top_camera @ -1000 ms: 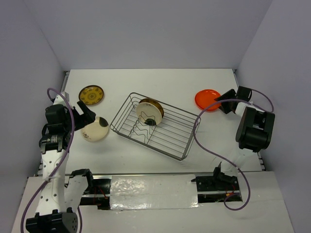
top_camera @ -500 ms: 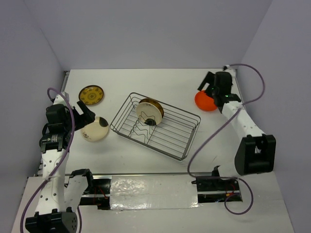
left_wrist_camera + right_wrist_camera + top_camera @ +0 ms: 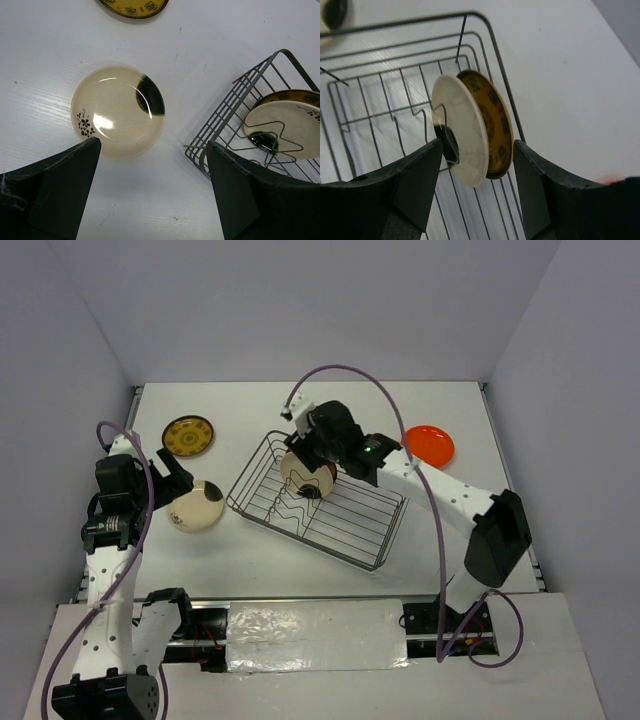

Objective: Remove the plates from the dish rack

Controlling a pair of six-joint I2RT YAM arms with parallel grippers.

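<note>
Two plates stand on edge in the dish rack [image 3: 350,522], near its far left corner: a cream plate [image 3: 464,134] with a dark mark in front and a dark yellow patterned plate [image 3: 496,122] just behind it. Your right gripper [image 3: 477,150] hangs over them, spread wide, a finger on either side of the pair, grasping nothing. You're on the reach. Next, settle on one rim, probably the cream one, then close and lift clear of the wavy divider [image 3: 422,116]. Your left gripper [image 3: 154,144] hovers released above a second cream plate [image 3: 117,111] on the table [image 3: 300,405].
</note>
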